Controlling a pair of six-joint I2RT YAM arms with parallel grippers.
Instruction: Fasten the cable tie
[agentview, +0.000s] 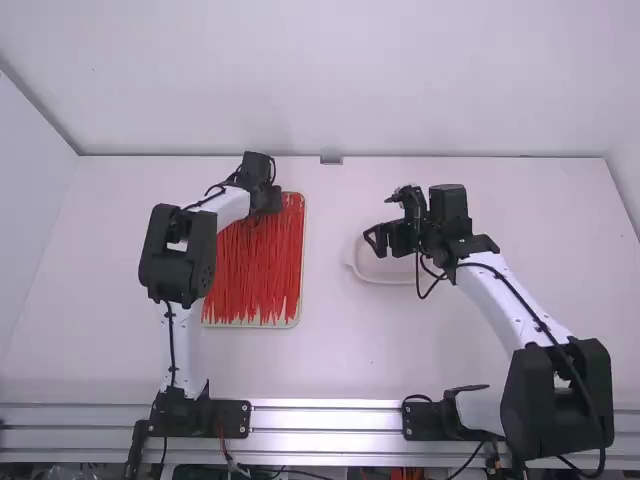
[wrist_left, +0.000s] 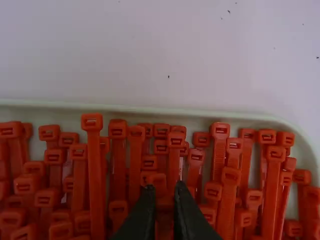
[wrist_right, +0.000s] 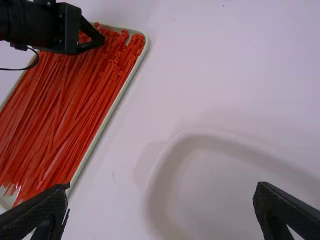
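Since the task turns on getting one tie out of the heap, the high view matters most for who is nearer: the left gripper (agentview: 265, 200) sits over the far end of the tray (agentview: 301, 262) of orange cable ties (agentview: 255, 270), whose long axes run near-to-far. The right gripper (agentview: 385, 235) hangs well apart over a white bin (agentview: 365, 277) on the surface (agentview: 470, 180).

In the left wrist view, the left gripper (wrist_left: 164, 190) is down in the pile among the locking heads. Its fingers are drawn close on what looks to be a single cable tie (wrist_left: 172, 160) – the strap runs straight ahead to its head, just short of the tray's rim (wrist_left: 150, 111).

In the right wrist view, the right gripper (wrist_right: 162, 210) stands wide apart and holds nothing. The bin (wrist_right: 160, 150) lies just beneath it and the ties (wrist_right: 60, 115) off to one side.

No brand, label or writing can be read on any of it – ties, tray and bin are plain.
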